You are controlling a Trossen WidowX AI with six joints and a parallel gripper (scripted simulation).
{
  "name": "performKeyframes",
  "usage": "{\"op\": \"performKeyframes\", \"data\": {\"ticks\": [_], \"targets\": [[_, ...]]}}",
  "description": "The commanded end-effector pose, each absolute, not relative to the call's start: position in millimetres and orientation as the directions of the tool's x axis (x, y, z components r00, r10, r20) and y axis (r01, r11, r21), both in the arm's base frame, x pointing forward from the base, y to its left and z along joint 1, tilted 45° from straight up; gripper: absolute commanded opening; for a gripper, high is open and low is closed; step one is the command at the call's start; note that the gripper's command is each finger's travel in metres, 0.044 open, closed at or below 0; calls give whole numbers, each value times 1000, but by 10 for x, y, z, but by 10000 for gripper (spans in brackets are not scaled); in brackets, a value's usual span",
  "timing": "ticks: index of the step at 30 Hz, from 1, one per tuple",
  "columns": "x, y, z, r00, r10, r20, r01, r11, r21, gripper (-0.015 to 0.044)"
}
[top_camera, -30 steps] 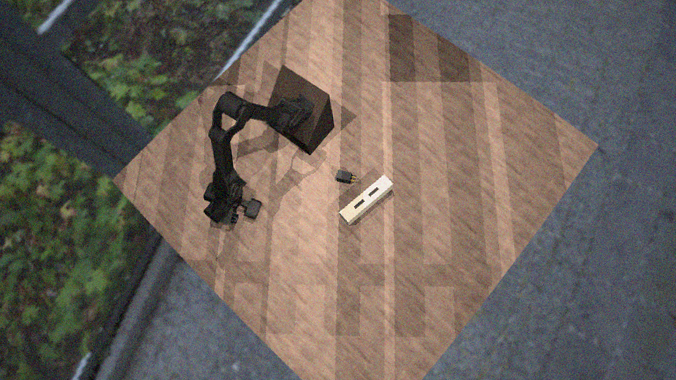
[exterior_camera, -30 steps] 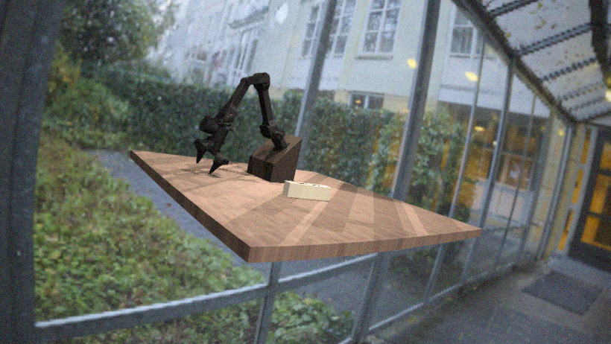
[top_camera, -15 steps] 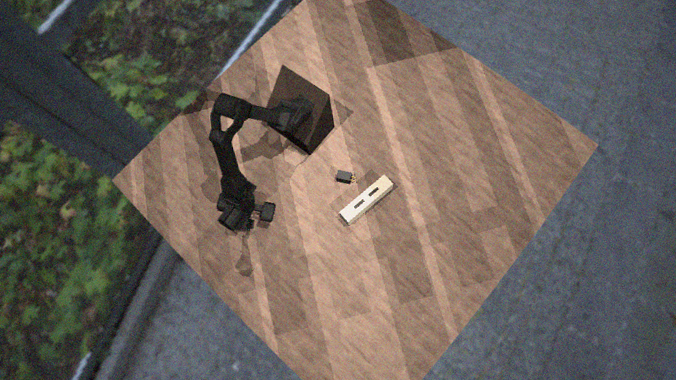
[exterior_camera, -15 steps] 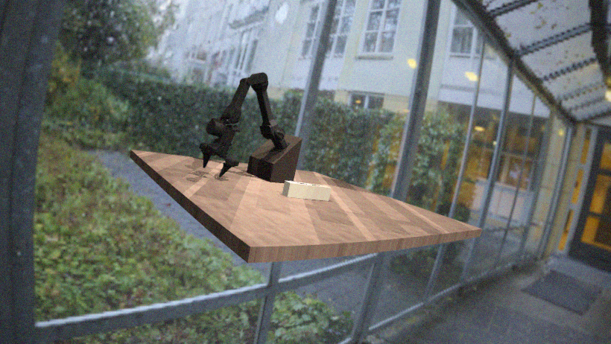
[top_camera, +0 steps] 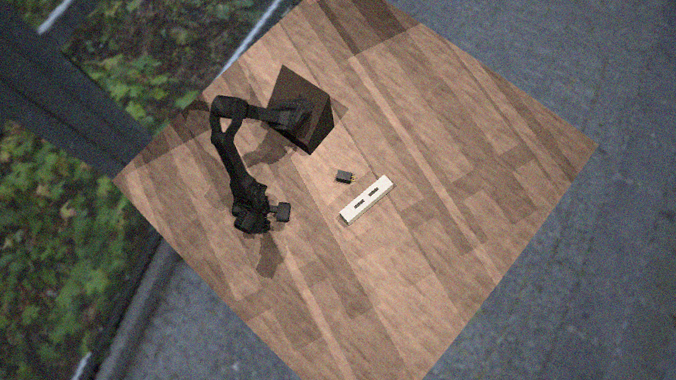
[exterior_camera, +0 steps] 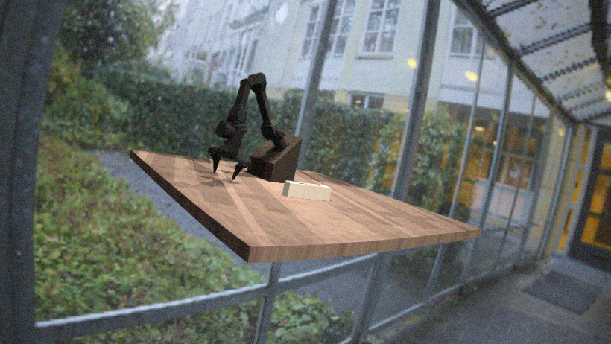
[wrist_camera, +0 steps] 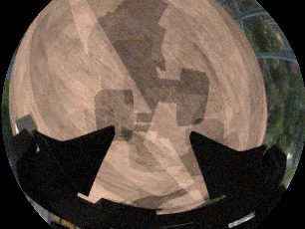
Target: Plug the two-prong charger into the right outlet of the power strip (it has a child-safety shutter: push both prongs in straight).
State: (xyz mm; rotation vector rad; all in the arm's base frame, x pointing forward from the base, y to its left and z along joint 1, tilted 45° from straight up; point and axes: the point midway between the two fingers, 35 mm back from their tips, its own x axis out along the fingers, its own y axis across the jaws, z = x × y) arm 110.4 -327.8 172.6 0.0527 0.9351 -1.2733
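The black two-prong charger point(top_camera: 343, 176) lies on the table in the top view, its brass prongs pointing right; it is hidden in the exterior view and not in the wrist view. The white power strip point(top_camera: 352, 214) point(exterior_camera: 306, 192) lies just beyond it, apart from it, with two dark outlets on top. My gripper point(exterior_camera: 224, 175) point(wrist_camera: 152, 132) is open and empty, fingers pointing down, a little above the table. In the top view it is well to the left of the charger and strip; its fingertips are hard to make out there.
The arm's dark wedge-shaped base point(top_camera: 312, 101) point(exterior_camera: 273, 164) stands behind the charger. The wooden table point(top_camera: 428, 293) point(exterior_camera: 342, 239) has its left edge close to the gripper. Shadows of the arm fall on the table in the wrist view.
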Motion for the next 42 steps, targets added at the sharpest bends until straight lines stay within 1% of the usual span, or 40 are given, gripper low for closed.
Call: {"op": "performKeyframes", "data": {"ticks": [1, 20, 42], "targets": [[1251, -3173, 1564, 6, -756, -655, 787, 408, -463, 440], [1761, -2754, 1119, 18, -675, -738, 614, 590, -525, 440], [2141, -2161, 709, -10, -627, -779, 328, 734, -594, 440]]}}
